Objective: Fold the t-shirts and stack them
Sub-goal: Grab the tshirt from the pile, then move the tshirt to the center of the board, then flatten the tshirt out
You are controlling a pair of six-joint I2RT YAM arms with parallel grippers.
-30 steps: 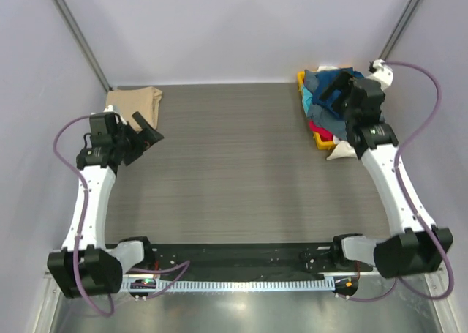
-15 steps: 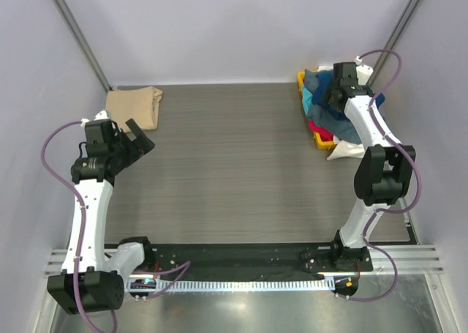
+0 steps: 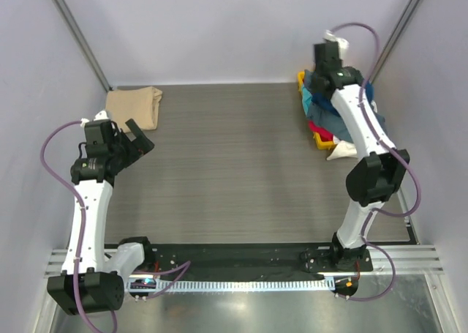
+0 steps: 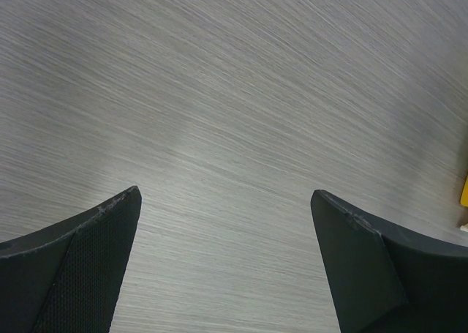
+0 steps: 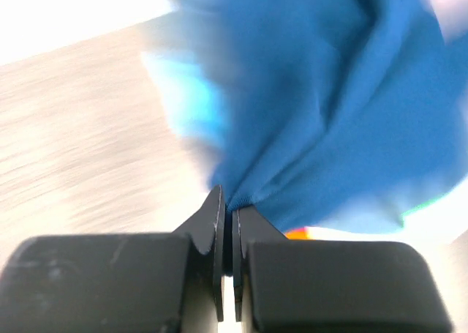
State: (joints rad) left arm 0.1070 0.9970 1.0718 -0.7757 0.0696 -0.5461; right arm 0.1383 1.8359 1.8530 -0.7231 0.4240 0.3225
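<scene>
A heap of loose t-shirts [image 3: 322,117] lies at the table's back right, with blue, red and white cloth showing in a yellow bin. One tan t-shirt [image 3: 134,102] lies folded at the back left. My right gripper [image 3: 327,75] pulls up from the top of the heap. In the right wrist view the right gripper [image 5: 228,197] is shut on a bunched fold of a blue t-shirt [image 5: 329,106], which fans out beyond the fingertips. My left gripper [image 3: 144,134] hovers open near the tan t-shirt. The left wrist view shows the left gripper [image 4: 227,192] with only bare tabletop between its fingers.
The grey wood-grain table [image 3: 234,165] runs between purple walls with metal poles in the back corners. A white t-shirt [image 3: 342,151] trails off the heap's near side. A yellow edge [image 4: 465,190] shows at the right border of the left wrist view.
My right arm has dipped to the heap and come partway back up, and its jaws have gone from open to shut on blue cloth. My left arm shifted slightly at first, then stayed still.
</scene>
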